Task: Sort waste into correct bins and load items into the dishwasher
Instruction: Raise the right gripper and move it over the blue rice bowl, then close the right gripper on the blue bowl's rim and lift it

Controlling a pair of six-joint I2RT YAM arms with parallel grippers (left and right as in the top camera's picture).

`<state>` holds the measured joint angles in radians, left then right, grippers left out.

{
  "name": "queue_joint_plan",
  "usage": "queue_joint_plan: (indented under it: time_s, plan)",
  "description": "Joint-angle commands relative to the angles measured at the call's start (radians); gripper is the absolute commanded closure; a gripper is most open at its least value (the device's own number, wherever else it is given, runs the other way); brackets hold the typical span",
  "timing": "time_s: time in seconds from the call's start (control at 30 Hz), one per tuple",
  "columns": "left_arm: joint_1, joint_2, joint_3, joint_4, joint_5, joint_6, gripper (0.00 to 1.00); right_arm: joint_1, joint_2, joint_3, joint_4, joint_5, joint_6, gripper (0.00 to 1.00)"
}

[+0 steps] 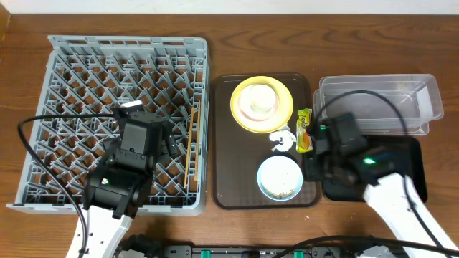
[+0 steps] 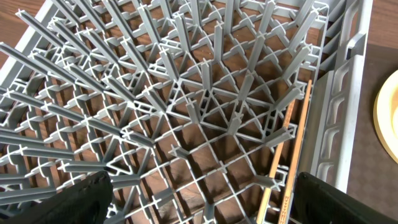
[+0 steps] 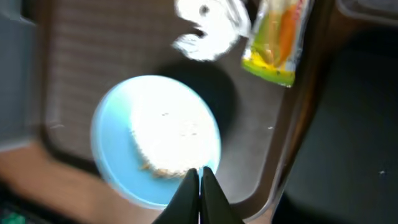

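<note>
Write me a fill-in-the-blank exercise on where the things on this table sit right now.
1. The wooden chopsticks lie inside the grey ____.
2. The cream cup stands on the yellow ____.
3. The white crumbs sit in the light ____ bowl.
4. The snack wrapper lies beside the crumpled white ____.
Missing words: dish rack; plate; blue; tissue.
</note>
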<state>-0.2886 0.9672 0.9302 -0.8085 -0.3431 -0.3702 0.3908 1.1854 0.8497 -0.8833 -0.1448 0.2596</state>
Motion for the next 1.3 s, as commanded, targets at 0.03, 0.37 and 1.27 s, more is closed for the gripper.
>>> queue_joint_plan:
  time_s: [0.03, 0.37, 1.27]
  plan:
    - [0.005, 0.001, 0.018, -0.003, -0.013, -0.009, 0.06, 0.074, 0.092, -0.011, 0.067, 0.143, 0.132, 0.99]
    - [0.005, 0.001, 0.018, -0.003, -0.013, -0.009, 0.06, 0.289, 0.275, -0.011, 0.230, 0.005, 0.093, 0.80]
    - [0.005, 0.001, 0.018, -0.003, -0.013, -0.009, 0.06, 0.480, 0.327, -0.073, 0.271, 0.153, 0.090, 0.67]
